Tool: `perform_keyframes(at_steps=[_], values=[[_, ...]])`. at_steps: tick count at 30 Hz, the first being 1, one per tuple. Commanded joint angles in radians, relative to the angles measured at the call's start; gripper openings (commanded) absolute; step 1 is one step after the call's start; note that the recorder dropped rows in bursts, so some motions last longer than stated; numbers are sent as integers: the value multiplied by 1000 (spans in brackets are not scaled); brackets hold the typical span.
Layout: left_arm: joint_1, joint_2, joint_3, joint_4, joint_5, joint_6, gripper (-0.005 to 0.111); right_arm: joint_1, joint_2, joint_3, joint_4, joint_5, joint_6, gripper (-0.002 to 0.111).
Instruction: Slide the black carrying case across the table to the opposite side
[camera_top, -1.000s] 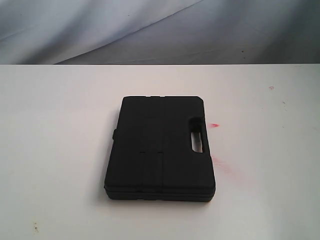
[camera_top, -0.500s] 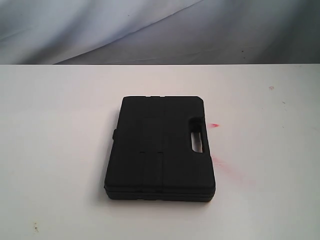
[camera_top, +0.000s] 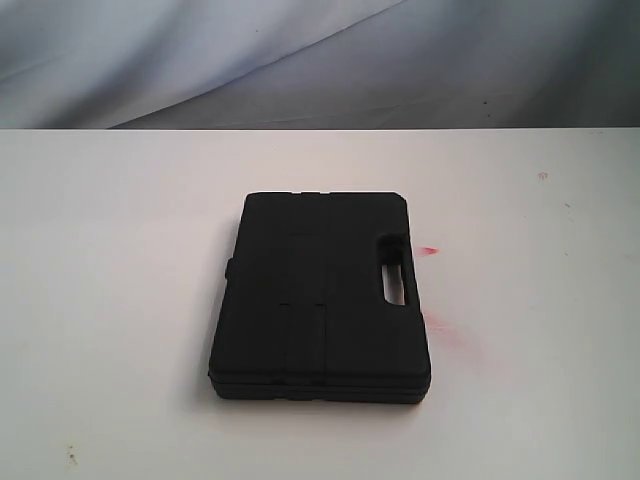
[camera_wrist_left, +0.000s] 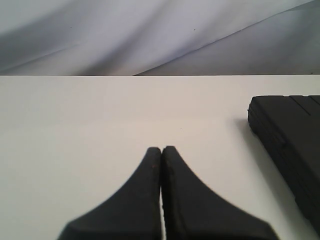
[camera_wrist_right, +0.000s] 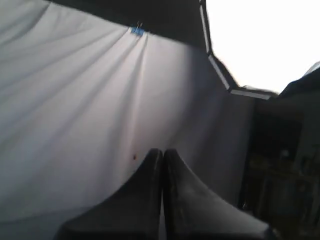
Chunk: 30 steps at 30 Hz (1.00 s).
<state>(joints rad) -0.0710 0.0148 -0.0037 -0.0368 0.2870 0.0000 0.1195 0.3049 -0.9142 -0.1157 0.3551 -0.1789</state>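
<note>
- The case (camera_top: 320, 295) lies flat, lid up, on the white desk (camera_top: 110, 300), about midway between the desk's near and far edges and roughly central across it.
- It looks like rigid moulded plastic that should not flex under a push. How heavy it is depends on contents that cannot be seen.
- The broad flat underside on a smooth desk should slide readily, though the matte shell may drag a little.
- A low push against the middle of a side wall looks best. Off-centre contact would probably spin it rather than move it straight.
- The slot handle (camera_top: 391, 285) offers a place to hook or pinch if pushing fails.
- Its long axis runs from the desk's near edge toward the far edge, square to the desk. The handle edge faces the right of the exterior view, with faint red smears (camera_top: 430, 250) just beside it.
- The left gripper (camera_wrist_left: 161, 150) has its fingers pressed together with nothing between them. It sits well above the desk, near the case (camera_wrist_left: 292, 145) but apart from it.
- The right gripper (camera_wrist_right: 162, 151) also has its fingers closed on nothing. It is aimed at the cloth backdrop (camera_wrist_right: 75, 100), and neither the desk nor the case shows in its view.
</note>
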Motion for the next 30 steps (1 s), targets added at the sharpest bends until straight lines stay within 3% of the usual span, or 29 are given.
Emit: perform_keyframes(at_steps=[1,6,17,21,25,30], values=[[2,-6,4,2,-6,12,0,0,156,-126,312,238,-190,0],[2,-6,4,2,-6,8,0,0,358,-216,617,451,-201,0],[2,-6,4,2,-6,11,0,0,692,-248,612,536,-164,0],[2,-6,4,2,-6,11,0,7,803,-324,612,727,-112,0],[2,-6,4,2,-6,11,0,90,933,-432,526,858,2,0],[2,-6,4,2,-6,8,0,238,1107,-514,452,866,91,0]])
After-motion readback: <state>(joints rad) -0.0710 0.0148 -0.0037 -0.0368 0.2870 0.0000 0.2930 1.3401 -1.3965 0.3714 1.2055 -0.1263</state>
